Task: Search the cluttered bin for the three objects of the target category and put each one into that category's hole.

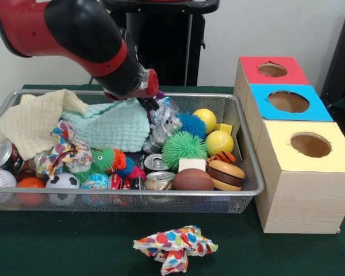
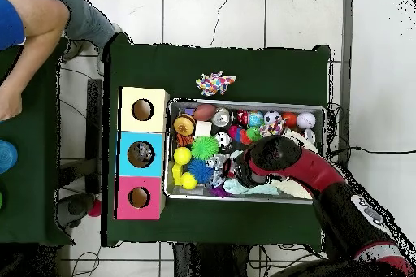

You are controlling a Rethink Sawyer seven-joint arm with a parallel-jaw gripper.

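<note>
arm down in the cluttered bin, over the mint cloth and the crushed cans

the red and black arm reached down into the wire bin, and its gripper sat at the right edge of a mint green cloth, just beside a crumpled silver can. whether its fingers were spread or closed on anything could not be told; they were hidden among cloth and foil. a cream cloth lay bunched at the bin's left end, with a patterned rag below it. to the right of the gripper sat a blue spiky ball, a green spiky ball and two yellow balls. along the bin's front wall lay a baseball, an orange ball, a small soccer ball, two can tops, a brown football and a toy burger. a second patterned rag lay on the green table outside the bin, in front of it. beside the bin's right end stood three boxes with round holes in their tops: red, blue and yellow. in the overhead view a person's arm showed at the upper left edge.
</note>
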